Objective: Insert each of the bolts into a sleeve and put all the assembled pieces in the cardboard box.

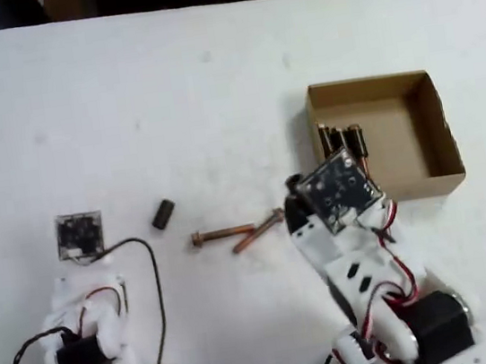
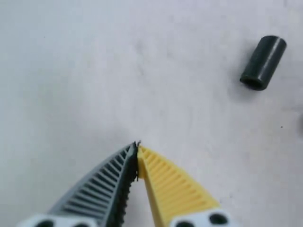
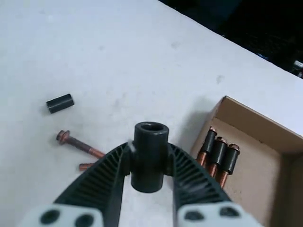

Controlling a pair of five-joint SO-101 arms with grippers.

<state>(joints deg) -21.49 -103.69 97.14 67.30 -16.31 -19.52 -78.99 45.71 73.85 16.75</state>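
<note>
Left pincer [image 2: 137, 146], closed on nothing, hangs over the table by the near edge, spare sleeve [image 2: 263, 62] close by. Right pincer [image 3: 149, 152] grips a sleeve [image 3: 151, 135], bore open toward its wrist; I'd hold that steady and feed a bolt straight in. Two bolts [image 1: 223, 234] lie mid-table, box [image 1: 440, 132] toward the right edge with three done.

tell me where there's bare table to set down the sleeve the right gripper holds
Bare table: the wide stretch beyond the loose sleeve and two bolts, beside the cardboard box. Crowded: between bolts and box, where the right gripper grips the held sleeve, and the box's bolt-side wall, lined with assembled pieces.
</note>
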